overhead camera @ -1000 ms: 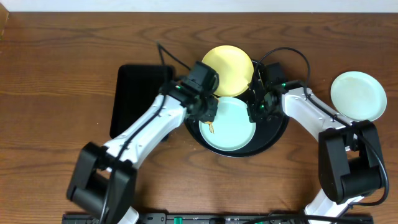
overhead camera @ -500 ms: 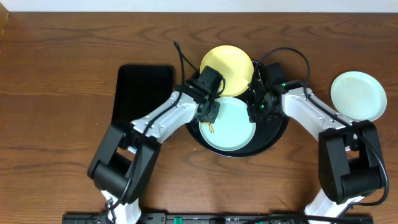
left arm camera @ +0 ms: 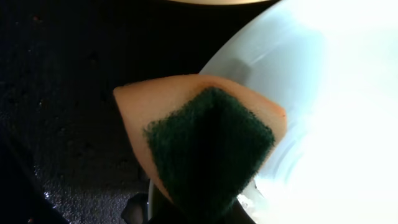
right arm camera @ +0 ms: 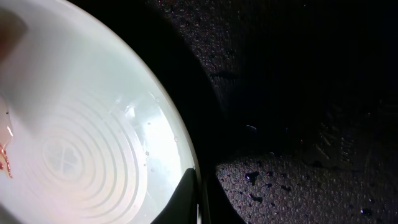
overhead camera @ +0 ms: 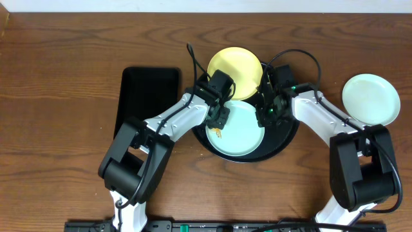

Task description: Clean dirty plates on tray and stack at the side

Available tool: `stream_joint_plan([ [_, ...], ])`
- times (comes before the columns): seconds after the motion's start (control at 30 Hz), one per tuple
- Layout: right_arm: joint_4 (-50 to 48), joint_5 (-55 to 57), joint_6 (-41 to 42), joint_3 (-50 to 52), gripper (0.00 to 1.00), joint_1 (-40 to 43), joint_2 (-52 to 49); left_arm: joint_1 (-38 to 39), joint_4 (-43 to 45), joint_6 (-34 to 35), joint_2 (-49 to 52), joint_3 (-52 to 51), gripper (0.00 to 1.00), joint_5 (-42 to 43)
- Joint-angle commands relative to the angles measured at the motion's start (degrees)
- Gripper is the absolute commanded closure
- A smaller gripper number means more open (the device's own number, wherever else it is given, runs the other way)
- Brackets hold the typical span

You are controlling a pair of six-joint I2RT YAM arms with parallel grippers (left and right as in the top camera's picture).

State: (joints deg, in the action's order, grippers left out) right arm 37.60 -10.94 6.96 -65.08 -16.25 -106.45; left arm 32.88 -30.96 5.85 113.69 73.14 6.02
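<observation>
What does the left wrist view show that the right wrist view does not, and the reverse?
Only the left wrist view shows the orange sponge with a dark green scouring pad, set at the rim of the pale mint-blue round plate. Only the right wrist view shows an orange smudge near the plate's left edge, water droplets on the glossy black round tray, and the right gripper shut on the plate's rim. Both show that plate lying on that tray.
</observation>
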Motion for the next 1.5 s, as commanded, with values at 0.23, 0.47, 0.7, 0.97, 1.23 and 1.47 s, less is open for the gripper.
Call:
stream_joint_plan([
  [0.23, -0.2, 1.5, -0.2, 0.4, 0.99, -0.7, -0.1, -0.3, -3.3, -1.8, 7.9, -1.8, 0.92, 1.9],
  [0.47, -0.2, 1.5, -0.2, 0.4, 0.99, -0.7, -0.1, -0.3, -6.4, -1.8, 10.1, -1.8, 0.92, 2.5],
  [0.7, -0.2, 1.7, -0.2, 0.4, 0.99, -0.7, -0.1, -0.3, -8.1, -1.8, 10.4, -1.8, 0.92, 4.9],
  [0.97, -0.2, 1.7, -0.2, 0.4, 0.99, -0.7, -0.1, -0.3, -7.8, -1.0, 10.4, -4.3, 0.92, 8.4],
  [1.23, -0.1, 1.7, -0.2, 0.4, 0.99, -0.7, -0.1, -0.3, -8.6, 1.7, 10.4, -4.9, 0.92, 8.8],
  [1.47, -0.1, 1.7, -0.2, 0.4, 0.99, -0.7, -0.1, -0.3, -8.3, 3.1, 10.4, -6.9, 0.92, 11.1],
])
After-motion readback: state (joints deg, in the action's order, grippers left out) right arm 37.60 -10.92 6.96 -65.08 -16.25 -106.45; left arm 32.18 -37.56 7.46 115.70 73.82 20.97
